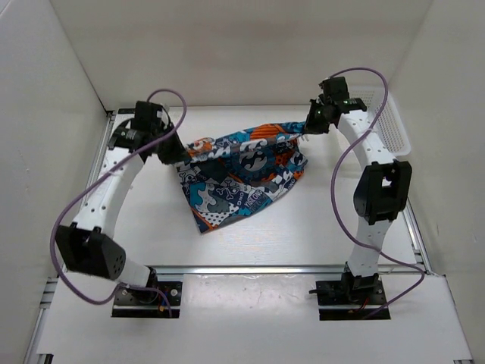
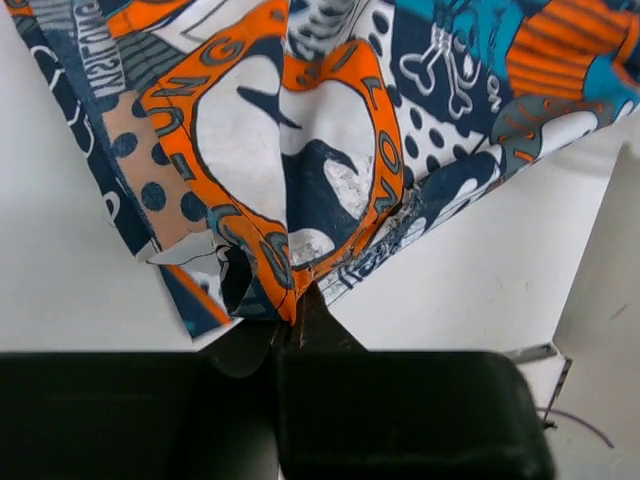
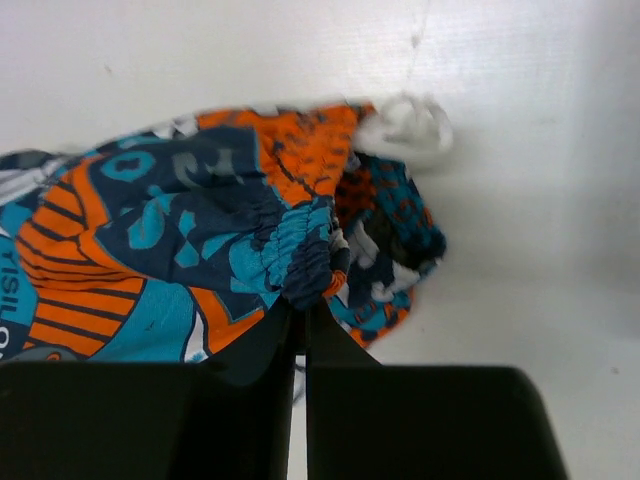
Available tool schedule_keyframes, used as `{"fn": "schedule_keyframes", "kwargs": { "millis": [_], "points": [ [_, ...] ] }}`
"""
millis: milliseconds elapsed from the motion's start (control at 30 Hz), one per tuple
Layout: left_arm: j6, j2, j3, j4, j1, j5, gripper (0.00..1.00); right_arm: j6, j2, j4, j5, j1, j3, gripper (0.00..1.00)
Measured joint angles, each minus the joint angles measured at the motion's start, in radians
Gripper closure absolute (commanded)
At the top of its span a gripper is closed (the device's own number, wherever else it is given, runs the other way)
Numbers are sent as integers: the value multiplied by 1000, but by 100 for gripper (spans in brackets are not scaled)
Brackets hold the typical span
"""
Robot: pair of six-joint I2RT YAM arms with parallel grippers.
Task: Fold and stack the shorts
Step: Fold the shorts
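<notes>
Pinching an orange-printed edge of the shorts [image 1: 242, 171] in my left gripper [image 2: 296, 312], jaws closed tight on the fabric, I am also clamping the gathered waistband in my right gripper [image 3: 301, 303]. The cloth is stretching between both grips, its lower part trailing onto the white table [image 1: 303, 227]. A mesh basket [image 1: 390, 125] is sitting far right.

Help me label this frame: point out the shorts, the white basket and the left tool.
shorts [image 1: 242, 178], top view, middle of the printed fabric.
white basket [image 1: 394, 127], top view, its mesh wall.
left tool [image 2: 298, 310], left wrist view, fingertips pinching the fabric edge.
</notes>
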Motion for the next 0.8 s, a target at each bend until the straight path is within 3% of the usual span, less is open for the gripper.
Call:
{"fn": "schedule_keyframes", "kwargs": {
  "millis": [300, 333, 367, 400, 433, 467, 500, 600, 800],
  "points": [
    [-99, -128, -378, 31, -172, -65, 87, 0, -95, -31, 76, 5, -275, 98],
    [-106, -125, -406, 30, -193, -65, 79, 2, -97, -33, 83, 5, -298, 91],
    [-107, -120, -427, 30, -216, -65, 70, 4, -97, -34, 87, 4, -313, 72],
    [-101, -113, -438, 24, -238, -64, 59, 6, -97, -31, 99, 4, -327, 60],
    [-98, -103, -445, 18, -257, -63, 27, 6, -97, -29, 107, 1, -336, 49],
    [-92, -92, -447, 13, -275, -61, 11, 11, -97, -29, 109, -3, -339, 39],
    [-91, -80, -447, 10, -290, -58, 2, 13, -97, -24, 111, -8, -340, 27],
    [-97, -59, -447, 1, -314, -59, 0, 29, -97, 6, 113, -18, -340, 18],
    [-150, -50, -465, 1, -314, -83, 0, 57, -97, 67, 69, -22, -377, 16]
  ]
}}
